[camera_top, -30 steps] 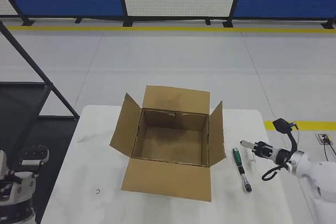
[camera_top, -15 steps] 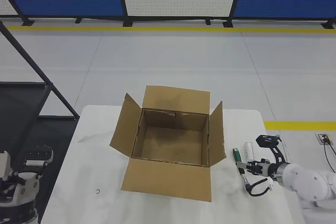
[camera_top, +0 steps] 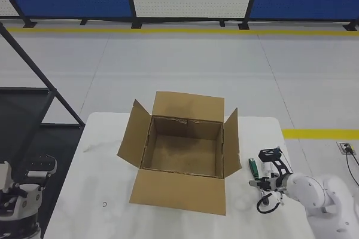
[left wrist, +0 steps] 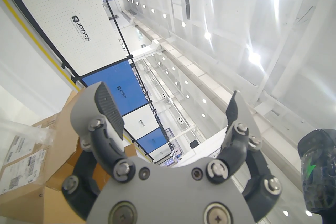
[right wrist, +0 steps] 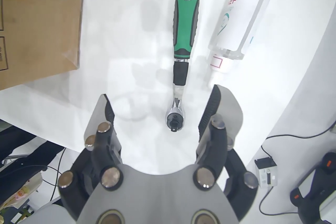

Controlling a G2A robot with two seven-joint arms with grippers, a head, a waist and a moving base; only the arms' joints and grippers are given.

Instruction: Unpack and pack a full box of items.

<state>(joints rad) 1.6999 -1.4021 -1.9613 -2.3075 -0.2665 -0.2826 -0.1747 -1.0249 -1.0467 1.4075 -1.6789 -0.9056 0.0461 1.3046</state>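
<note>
**Cardboard box [camera_top: 182,156] stands open on the white table [camera_top: 102,179], tools laid to its right**

Off the table's left edge, the left gripper [left wrist: 170,99] points up toward the ceiling, its two ribbed fingers spread wide with nothing between them. A labelled side of the box shows just beside it in the left wrist view.

On the table's left part, near the front, lies a small dark ring [camera_top: 104,204], well apart from the box.

The box sits at the middle of the table, upright, with all four flaps folded outward and its brown floor in plain sight.

Just right of the box's right flap lies a ratchet wrench [right wrist: 183,33]. Its green-and-grey handle points toward the far side of the table and its chrome head toward the near side.

A clear bottle [right wrist: 241,12] with a white label lies on its side to the right of the wrench. It is roughly parallel to the wrench and close to it without touching, near the table's right edge.

The right gripper [right wrist: 160,95] is over the head end of the wrench. Its fingers are spread, one on each side of the chrome head, and grip nothing.
</note>
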